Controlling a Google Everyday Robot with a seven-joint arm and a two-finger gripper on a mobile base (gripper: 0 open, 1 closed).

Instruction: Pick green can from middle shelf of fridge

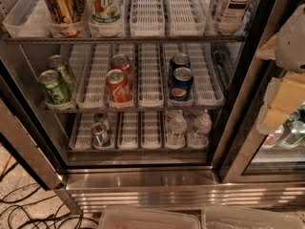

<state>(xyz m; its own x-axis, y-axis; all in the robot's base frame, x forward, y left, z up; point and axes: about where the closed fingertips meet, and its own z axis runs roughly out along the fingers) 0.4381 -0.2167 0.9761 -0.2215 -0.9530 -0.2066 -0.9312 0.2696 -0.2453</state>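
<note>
A green can (53,87) stands front-left on the middle shelf (143,109) of the fridge (143,181), with its twin (61,67) behind. The tool (284,97) hangs far right, well apart. It is spread wide.

overall: dim, warm yellow-brown cast thru whole frame.
fridge (143,187) base: streaky glare on steel, bottom centre.
middle shelf (150,82): evenly lit; silver tops glint, incl. green can (54,87).
shadows: darkest at left & right door frames.
gripper (284,97): right edge of frame, pale, brightest area, partly washed out.
</note>
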